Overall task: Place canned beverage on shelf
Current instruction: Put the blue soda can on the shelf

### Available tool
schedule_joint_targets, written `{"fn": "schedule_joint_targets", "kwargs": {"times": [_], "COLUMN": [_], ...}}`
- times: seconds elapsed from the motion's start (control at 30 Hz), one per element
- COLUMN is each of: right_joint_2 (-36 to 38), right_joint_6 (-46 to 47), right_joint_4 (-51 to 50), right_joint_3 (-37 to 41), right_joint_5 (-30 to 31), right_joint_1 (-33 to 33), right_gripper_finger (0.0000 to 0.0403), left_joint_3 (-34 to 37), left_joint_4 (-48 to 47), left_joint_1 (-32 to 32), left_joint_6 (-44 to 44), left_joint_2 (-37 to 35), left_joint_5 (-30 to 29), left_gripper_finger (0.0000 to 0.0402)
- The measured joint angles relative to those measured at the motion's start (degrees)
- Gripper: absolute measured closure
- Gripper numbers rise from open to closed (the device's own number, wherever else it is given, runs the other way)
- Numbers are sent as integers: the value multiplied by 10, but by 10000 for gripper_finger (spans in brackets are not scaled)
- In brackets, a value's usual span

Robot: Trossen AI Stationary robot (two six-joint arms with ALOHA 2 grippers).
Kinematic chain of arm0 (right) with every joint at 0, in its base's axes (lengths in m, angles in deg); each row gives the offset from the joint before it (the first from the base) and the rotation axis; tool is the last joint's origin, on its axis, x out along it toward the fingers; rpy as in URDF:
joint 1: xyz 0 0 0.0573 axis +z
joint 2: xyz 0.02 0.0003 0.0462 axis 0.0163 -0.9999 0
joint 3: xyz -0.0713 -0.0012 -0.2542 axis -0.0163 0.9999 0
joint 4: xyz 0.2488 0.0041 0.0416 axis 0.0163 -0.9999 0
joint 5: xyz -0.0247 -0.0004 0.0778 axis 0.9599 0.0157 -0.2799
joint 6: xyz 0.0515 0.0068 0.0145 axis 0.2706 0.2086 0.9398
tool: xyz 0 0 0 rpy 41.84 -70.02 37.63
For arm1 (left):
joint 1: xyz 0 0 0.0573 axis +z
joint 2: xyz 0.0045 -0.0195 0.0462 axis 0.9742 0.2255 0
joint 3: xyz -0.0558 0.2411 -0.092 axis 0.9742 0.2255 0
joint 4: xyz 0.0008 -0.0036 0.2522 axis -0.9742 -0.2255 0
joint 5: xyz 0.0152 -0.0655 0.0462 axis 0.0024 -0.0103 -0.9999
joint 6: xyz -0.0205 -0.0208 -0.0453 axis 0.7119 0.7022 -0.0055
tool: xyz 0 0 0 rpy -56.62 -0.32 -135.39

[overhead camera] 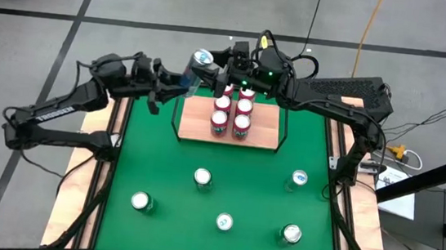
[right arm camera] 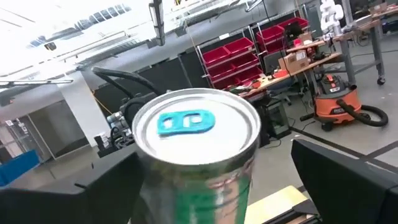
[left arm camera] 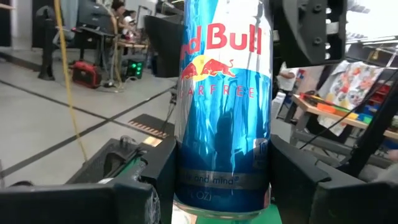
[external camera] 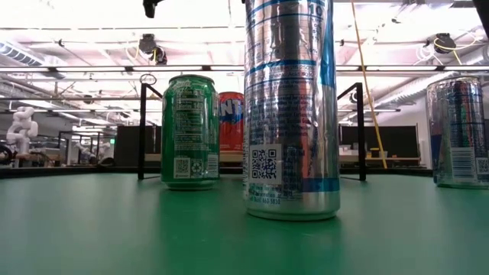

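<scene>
A blue-and-silver canned beverage hangs in the air over the far left corner of the shelf, with my left gripper shut on it. The shelf is a small wood board with black rails, and several red-topped cans stand on it. My right gripper is open at the can's top. Its fingers stand on either side of the can, apart from it. My left gripper pinches the can's lower side walls between its two fingers. The fingers come in level from the table's left. The can stands about upright in the hold, its top up, lifted clear of the shelf and mat.
Several loose cans stand upright on the green mat, among them one near the middle and one at the near left. In the low view a tall silver can and a green can stand before the shelf rails.
</scene>
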Motion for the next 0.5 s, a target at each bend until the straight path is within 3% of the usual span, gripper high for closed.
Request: {"fn": "schedule_joint_targets", "kwargs": {"times": [0.13, 0.37, 0.5], "right_joint_2": [0, 0, 0], "right_joint_6": [-2, -2, -2], "right_joint_4": [0, 0, 0], "right_joint_3": [0, 0, 0], "right_joint_5": [0, 0, -3], "right_joint_1": [0, 0, 0], "right_gripper_finger": [36, 102, 135], "left_joint_3": [0, 0, 0], "left_joint_4": [16, 15, 14], "left_joint_1": [-12, -22, -28], "left_joint_6": [1, 1, 2], "left_joint_2": [16, 22, 22], "left_joint_5": [-15, -20, -25], "left_gripper_finger": [214, 213, 188]}}
